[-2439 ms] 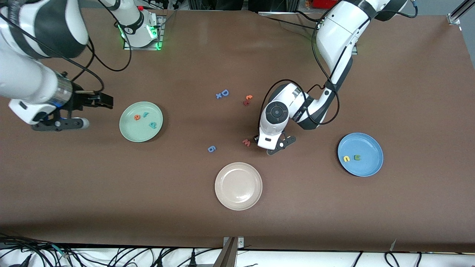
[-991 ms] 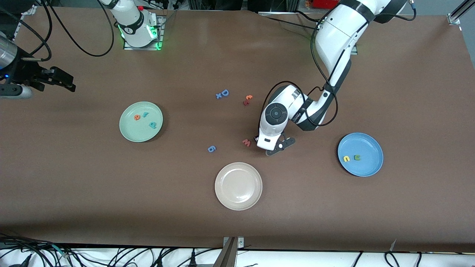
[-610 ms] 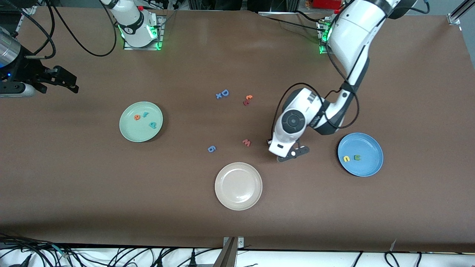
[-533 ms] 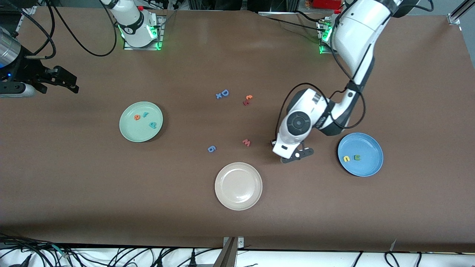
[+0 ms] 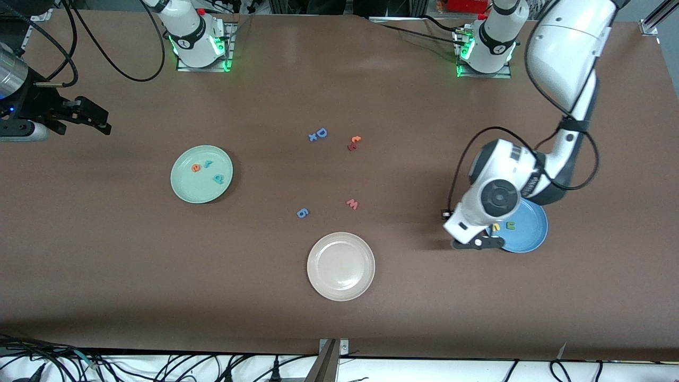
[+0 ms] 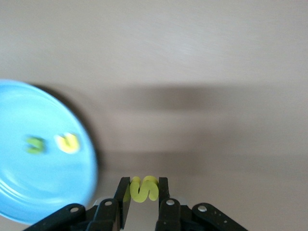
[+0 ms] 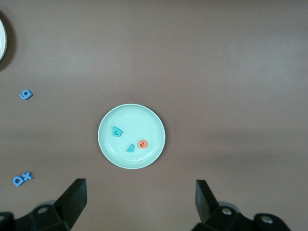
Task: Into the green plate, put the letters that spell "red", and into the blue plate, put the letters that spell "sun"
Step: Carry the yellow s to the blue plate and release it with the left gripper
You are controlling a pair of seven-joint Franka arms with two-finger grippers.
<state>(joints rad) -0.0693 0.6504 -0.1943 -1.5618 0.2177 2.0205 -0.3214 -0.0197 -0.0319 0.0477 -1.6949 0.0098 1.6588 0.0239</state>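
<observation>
The brown bench (image 5: 371,297) carries three plates. The green plate (image 5: 185,193), toward the right arm's end, holds the orange "e" (image 5: 196,168), teal "r" (image 5: 207,164) and teal "d" (image 5: 218,179). The blue plate (image 5: 533,239), toward the left arm's end, holds the yellow "n" (image 5: 496,227) and green "u" (image 5: 511,225). The left end effector (image 6: 143,190), over the blue plate's edge, pinches the yellow "s" (image 6: 144,188). The right end effector (image 7: 139,198) waits, spread wide, high above the bench's end near the green plate.
</observation>
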